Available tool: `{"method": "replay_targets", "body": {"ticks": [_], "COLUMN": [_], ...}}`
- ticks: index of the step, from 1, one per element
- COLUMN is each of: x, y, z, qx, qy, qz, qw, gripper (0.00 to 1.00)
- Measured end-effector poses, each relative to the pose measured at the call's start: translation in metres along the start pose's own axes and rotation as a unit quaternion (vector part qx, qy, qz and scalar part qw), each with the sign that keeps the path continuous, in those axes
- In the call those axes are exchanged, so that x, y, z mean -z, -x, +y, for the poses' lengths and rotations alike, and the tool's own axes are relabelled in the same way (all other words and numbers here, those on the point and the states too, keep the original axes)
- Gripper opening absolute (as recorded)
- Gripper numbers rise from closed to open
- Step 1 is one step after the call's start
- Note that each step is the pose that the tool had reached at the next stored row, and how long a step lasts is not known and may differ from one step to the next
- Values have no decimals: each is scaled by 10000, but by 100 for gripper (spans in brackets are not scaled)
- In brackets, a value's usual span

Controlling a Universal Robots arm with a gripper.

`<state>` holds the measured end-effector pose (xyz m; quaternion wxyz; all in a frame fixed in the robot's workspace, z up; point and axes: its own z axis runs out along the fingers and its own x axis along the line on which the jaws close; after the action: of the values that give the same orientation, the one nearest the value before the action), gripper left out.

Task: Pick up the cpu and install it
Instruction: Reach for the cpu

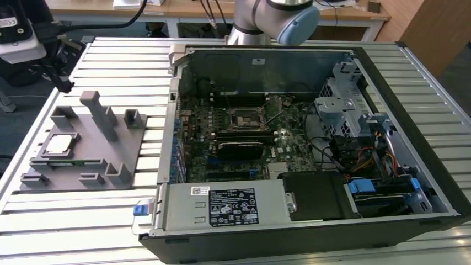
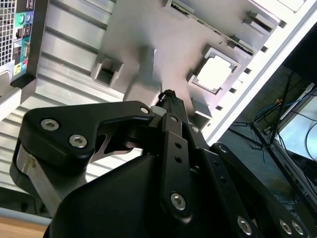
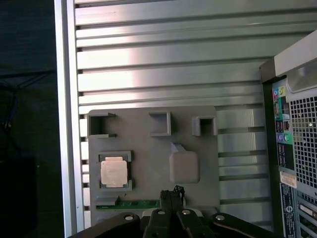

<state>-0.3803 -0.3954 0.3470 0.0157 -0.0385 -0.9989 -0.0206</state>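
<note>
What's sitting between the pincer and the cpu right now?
In the first wrist view, between the pincer and the cpu lie bare grey fixture surface and the low rim of the cpu's pocket.

Space above the cpu [image 3: 114,172], seated in the grey fixture [image 1: 87,159], lies open; the fixture's tall post [image 1: 99,115] rises nearby; the computer case [image 1: 294,138] flanks the fixture beyond that post.

An open computer case [image 1: 257,66] lies on its side on a slatted metal table [image 1: 74,221], motherboard [image 1: 294,138] exposed, with a black rectangular block [image 1: 239,148] near its middle and a labelled power supply [image 1: 220,201] at the near edge. On the exterior view's left, just beside the case, sits a grey plastic fixture [image 1: 121,146]. A green circuit strip [image 3: 131,204] lies in one of its slots.
</note>
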Motion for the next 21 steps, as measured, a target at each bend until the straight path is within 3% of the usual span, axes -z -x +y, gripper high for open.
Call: {"method": "replay_targets", "body": {"ticks": [21], "x": [-123], "y": [-643], "z": [-54], "qx": [0], "qy": [-1], "qz": [6], "qw": [10000], "gripper": [11]}}
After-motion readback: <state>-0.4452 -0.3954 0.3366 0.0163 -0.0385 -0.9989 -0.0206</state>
